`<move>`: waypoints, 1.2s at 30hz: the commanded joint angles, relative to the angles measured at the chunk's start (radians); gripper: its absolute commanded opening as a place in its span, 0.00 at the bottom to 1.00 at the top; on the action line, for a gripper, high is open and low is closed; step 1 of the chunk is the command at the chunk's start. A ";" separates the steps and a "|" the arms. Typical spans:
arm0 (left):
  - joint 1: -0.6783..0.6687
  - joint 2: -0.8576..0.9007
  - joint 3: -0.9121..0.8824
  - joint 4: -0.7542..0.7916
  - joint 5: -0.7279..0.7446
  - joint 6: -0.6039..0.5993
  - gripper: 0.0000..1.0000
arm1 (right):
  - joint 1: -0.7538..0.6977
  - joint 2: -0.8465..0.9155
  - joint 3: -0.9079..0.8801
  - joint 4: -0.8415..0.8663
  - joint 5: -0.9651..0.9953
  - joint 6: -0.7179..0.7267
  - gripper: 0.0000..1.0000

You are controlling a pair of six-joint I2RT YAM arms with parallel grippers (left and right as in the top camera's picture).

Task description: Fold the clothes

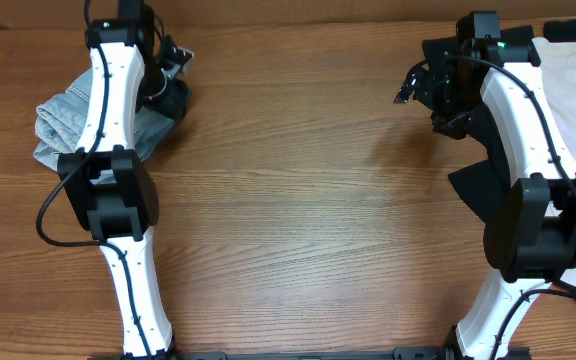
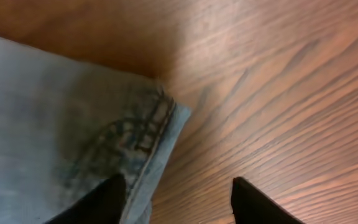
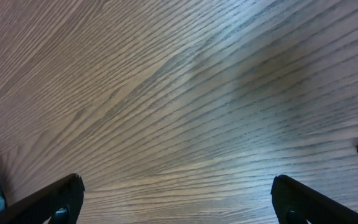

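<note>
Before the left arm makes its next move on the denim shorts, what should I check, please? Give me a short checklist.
1. Left gripper open: ok.
2. Edge of denim shorts between its fingers: ok.
3. Flatness of denim shorts: not ok, bunched.
4. Right gripper open, over bare table: ok.
5. Contact of fingers with denim shorts: cannot tell.
</note>
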 commanded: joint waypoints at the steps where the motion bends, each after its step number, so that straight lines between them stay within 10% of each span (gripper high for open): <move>1: 0.005 0.010 -0.056 -0.002 -0.010 0.020 0.40 | 0.000 -0.034 -0.005 0.003 0.008 -0.003 1.00; 9: 0.005 0.010 -0.198 0.119 0.043 -0.023 0.04 | 0.000 -0.034 -0.005 0.008 0.008 -0.003 1.00; 36: 0.099 0.012 -0.291 0.777 -0.043 -0.268 0.04 | 0.000 -0.034 -0.006 0.005 0.019 -0.003 1.00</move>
